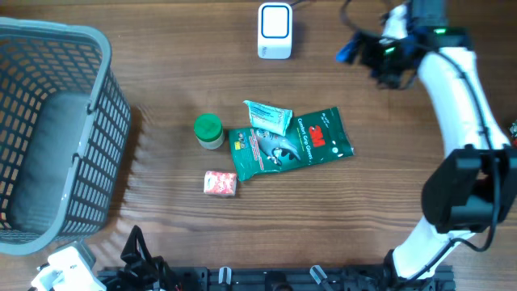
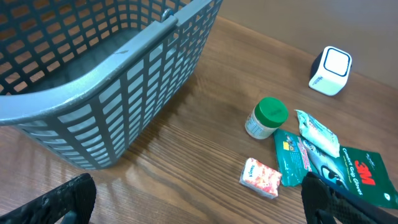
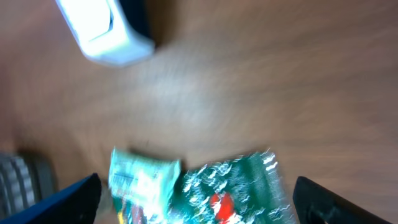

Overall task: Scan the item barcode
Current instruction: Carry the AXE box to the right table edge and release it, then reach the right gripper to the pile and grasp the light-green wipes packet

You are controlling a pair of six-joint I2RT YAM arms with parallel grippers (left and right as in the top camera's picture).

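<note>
Both sets of jaws stand wide open with nothing between them. At the desk's middle lies the green glove packet (image 1: pixel 299 144), its long axis running left to right, with a pale packet (image 1: pixel 266 117) overlapping its far left corner. By the far edge sits the white scanner (image 1: pixel 275 31), well apart, bare wood between. Just right of the scanner hovers the right gripper (image 3: pixel 196 186), so the glove packet lies nearward of it; this arm looks nearer. Over the near left corner, by the basket (image 1: pixel 109 121), hangs the left gripper (image 2: pixel 196 193). A green-lidded jar (image 1: pixel 208 131) and a pink box (image 1: pixel 220 183) crowd the packet's left end; its right end is free.
</note>
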